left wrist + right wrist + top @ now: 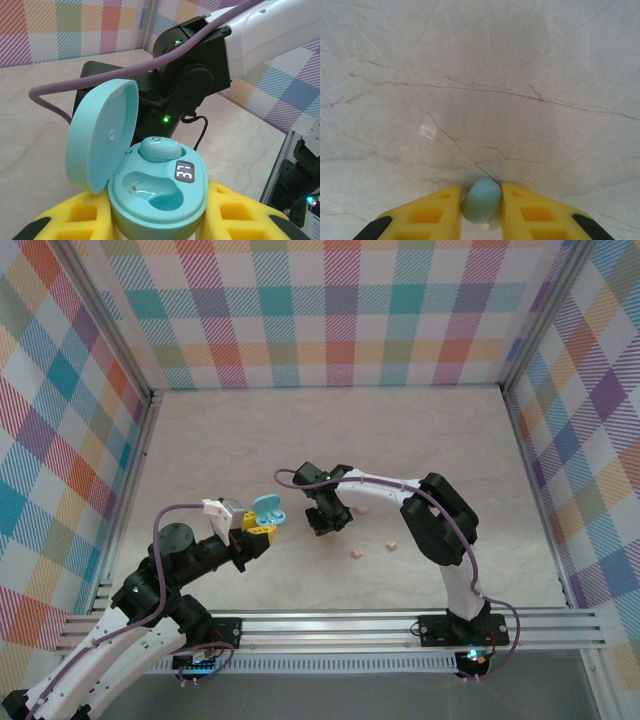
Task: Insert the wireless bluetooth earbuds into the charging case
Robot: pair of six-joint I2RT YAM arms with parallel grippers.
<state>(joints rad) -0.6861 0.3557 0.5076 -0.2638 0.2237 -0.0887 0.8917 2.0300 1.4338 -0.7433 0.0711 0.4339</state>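
Observation:
My left gripper is shut on a light blue charging case, and its yellow fingers hug the case's sides. The lid stands open to the left. One light blue earbud sits in the far slot, while the near slot is empty. In the top view the case hangs left of centre. Just right of it my right gripper points down at the table. Its yellow fingers press both sides of a second light blue earbud resting on the marble.
Three small pink pieces lie on the table near the right arm: one beside the right gripper and two nearer the front. Checked walls enclose the table. The right arm's wrist looms close behind the case.

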